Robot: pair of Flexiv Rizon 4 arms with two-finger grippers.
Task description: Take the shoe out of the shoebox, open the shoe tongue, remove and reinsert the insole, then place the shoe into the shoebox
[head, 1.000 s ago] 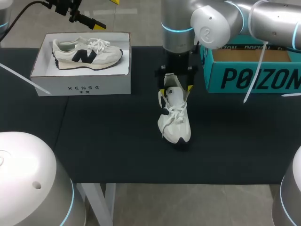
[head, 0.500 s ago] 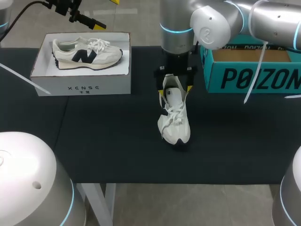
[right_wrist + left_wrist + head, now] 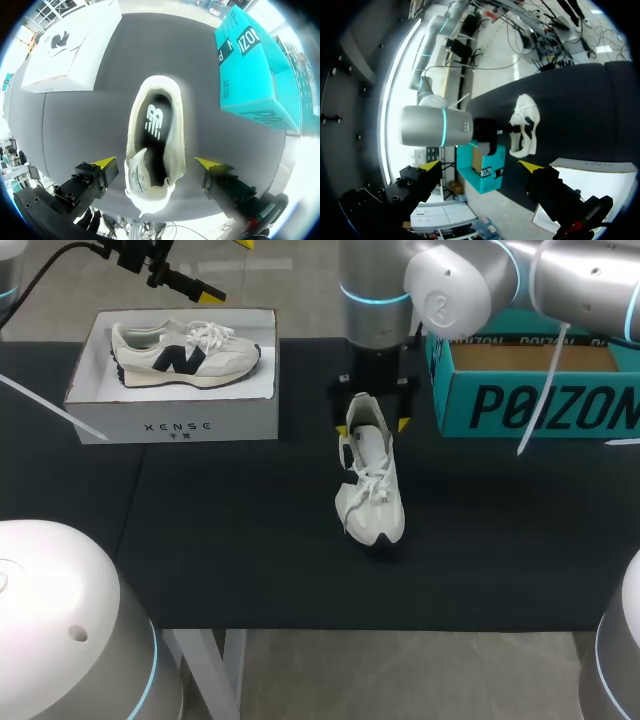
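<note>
A: Where's the shoe [image 3: 370, 485]?
B: On the table, between the white box [image 3: 170, 425] and the teal box [image 3: 540, 405]. The right gripper [image 3: 156, 162] hangs over it, fingers spread and holding nothing. The left gripper [image 3: 480, 164] is well apart, also spread and empty.
A: Risk?
B: Nothing pins the shoe, so tugging the insole [image 3: 156, 122] may lift or tip it.
A: Views?
B: Only the right wrist shows the insole; the head view hides it
</note>
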